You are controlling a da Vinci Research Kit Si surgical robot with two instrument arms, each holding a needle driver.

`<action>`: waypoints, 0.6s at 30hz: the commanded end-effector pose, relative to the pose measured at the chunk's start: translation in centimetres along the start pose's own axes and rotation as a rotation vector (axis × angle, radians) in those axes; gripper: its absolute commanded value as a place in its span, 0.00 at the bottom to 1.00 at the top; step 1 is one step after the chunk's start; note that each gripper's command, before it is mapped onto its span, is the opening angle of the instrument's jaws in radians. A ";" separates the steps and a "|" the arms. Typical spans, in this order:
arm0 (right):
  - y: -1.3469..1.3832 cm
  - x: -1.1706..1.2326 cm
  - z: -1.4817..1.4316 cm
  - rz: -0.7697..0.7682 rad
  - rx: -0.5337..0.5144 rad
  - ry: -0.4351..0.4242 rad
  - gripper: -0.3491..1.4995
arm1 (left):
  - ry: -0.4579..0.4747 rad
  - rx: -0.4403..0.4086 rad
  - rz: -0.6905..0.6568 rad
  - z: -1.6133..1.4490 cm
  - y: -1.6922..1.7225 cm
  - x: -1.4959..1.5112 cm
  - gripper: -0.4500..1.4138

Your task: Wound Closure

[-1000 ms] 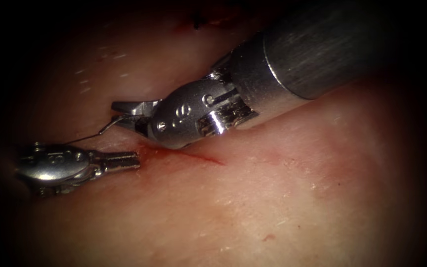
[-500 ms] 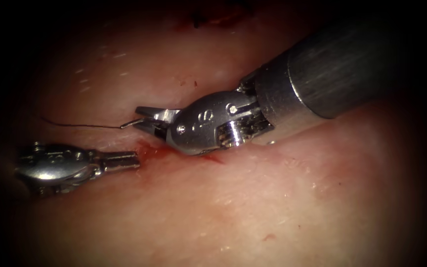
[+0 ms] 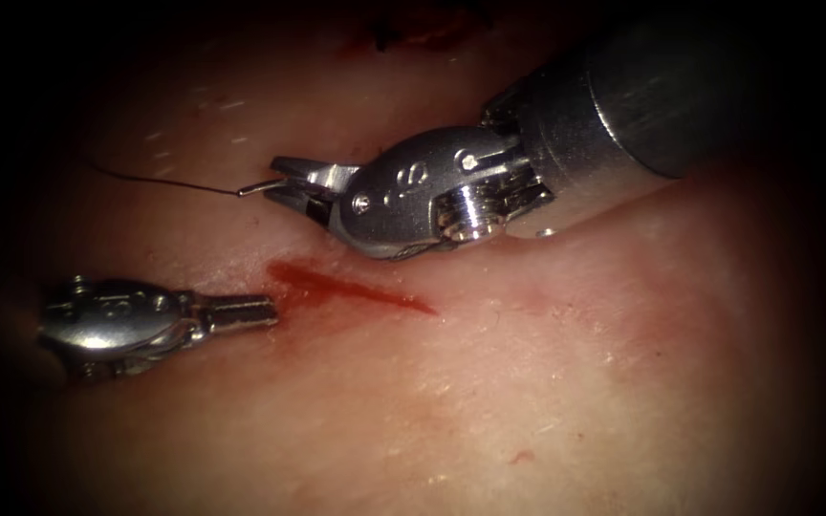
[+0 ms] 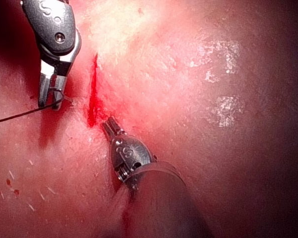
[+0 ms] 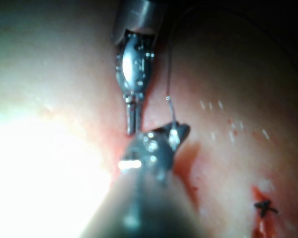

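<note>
The tissue (image 3: 547,382) is pale pink, moist and glistening, with a few short white hairs toward the far side; the surroundings fall into darkness. A short red cut (image 3: 351,289) runs across it, with red fluid (image 3: 303,279) pooled at its left end. At the far edge a dark knot of thread ends (image 3: 381,38) sits beside another red patch.

The right claw (image 3: 289,186) hangs above the far side of the cut, its thick shaft entering from the right. Its jaws are closed on the needle (image 3: 258,187) near the end where the thread joins; just a short bright stub projects to the left, clear of the tissue, and the rest of the curve is hidden behind the claw. The thread (image 3: 160,180) runs from that stub leftward over the tissue into the dark.

The left claw (image 3: 258,311) lies low over the tissue just left of the cut's left end, pointing toward it. Its jaws are closed and hold nothing.

In the left wrist view the right claw (image 4: 50,94) and the thread (image 4: 20,115) lie to one side of the cut (image 4: 93,94), the left claw (image 4: 108,124) at its end.
</note>
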 end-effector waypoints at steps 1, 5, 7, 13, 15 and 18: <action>-0.06 0.06 0.05 -0.007 0.000 0.005 0.00 | 0.000 -0.005 -0.006 0.08 0.17 -0.07 0.26; -0.02 0.06 0.07 -0.015 0.000 0.008 0.00 | 0.000 -0.005 -0.006 0.08 0.17 -0.07 0.26; -0.01 0.06 0.08 -0.015 -0.001 0.007 0.00 | 0.000 -0.005 -0.006 0.08 0.17 -0.07 0.26; 0.04 0.03 0.09 -0.013 0.002 0.012 0.00 | 0.000 -0.005 -0.005 0.08 0.17 -0.07 0.26; 0.05 0.02 0.09 -0.002 0.001 0.012 0.00 | 0.000 -0.005 -0.005 0.07 0.17 -0.07 0.26; 0.07 0.01 0.08 0.006 -0.004 0.023 0.00 | 0.000 -0.006 -0.005 0.07 0.17 -0.08 0.26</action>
